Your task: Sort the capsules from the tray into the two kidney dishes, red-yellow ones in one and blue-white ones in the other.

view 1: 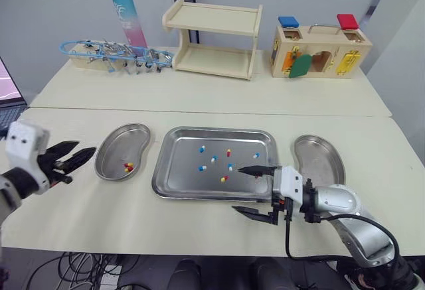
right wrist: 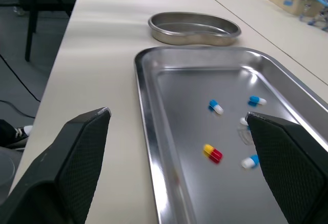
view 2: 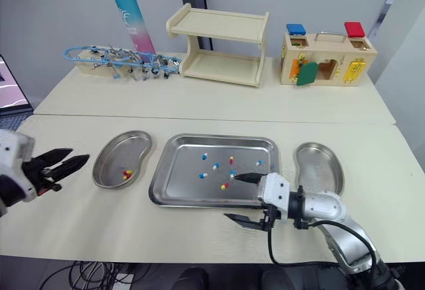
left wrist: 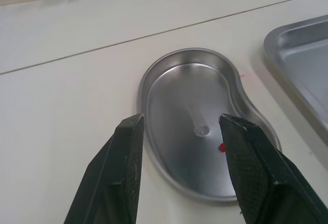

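Note:
A steel tray [view 1: 178, 170] lies mid-table holding several blue-white capsules [view 1: 202, 148] and three red-yellow capsules [view 1: 224, 178]. The left kidney dish [view 1: 119, 145] holds two red-yellow capsules [view 1: 128, 167], one also seen as a red spot [left wrist: 222, 147] in the left wrist view. The right kidney dish [view 1: 320, 160] is empty. My right gripper [view 1: 236, 188] is open wide, one finger over the tray's front right part and the other over the table in front of the rim. My left gripper [view 1: 85, 147] is open and empty, just left of the left dish [left wrist: 174, 88].
Along the back of the table stand a wooden two-tier shelf [view 1: 212, 38], a rack of blue instruments [view 1: 113, 56], a cyan-pink cylinder [view 1: 127, 14] and a wooden lock box [view 1: 319, 51]. A laptop [view 1: 8, 97] sits at the far left edge.

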